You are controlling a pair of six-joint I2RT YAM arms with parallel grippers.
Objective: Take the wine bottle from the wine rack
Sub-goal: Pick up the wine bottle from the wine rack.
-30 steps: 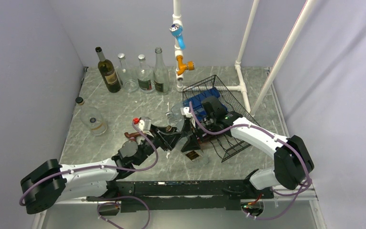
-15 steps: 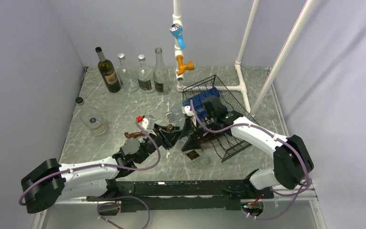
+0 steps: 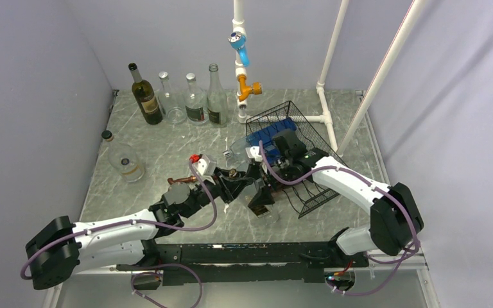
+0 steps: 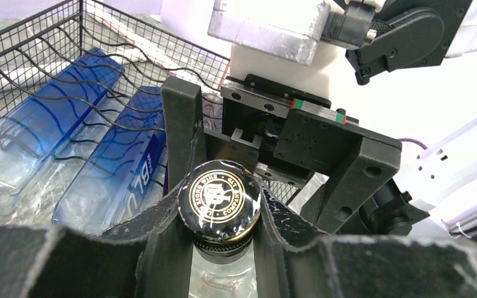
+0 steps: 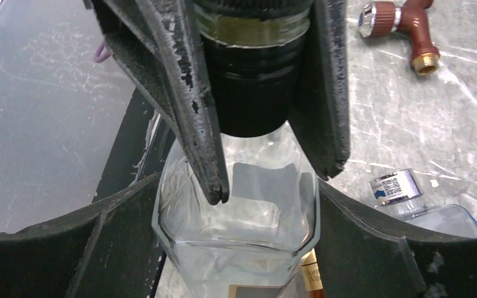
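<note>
The left tool is clenched on the dark-capped neck of the wine bottle; the right tool straddles its glass shoulder, pressing or released I cannot tell; the bottle is just left of the wine rack, at its near end.

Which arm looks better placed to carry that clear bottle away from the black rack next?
Probably left. The left gripper is shut on the bottle at its capped neck, ready to pull; the right gripper merely straddles its glass shoulder, hold unclear.
</note>
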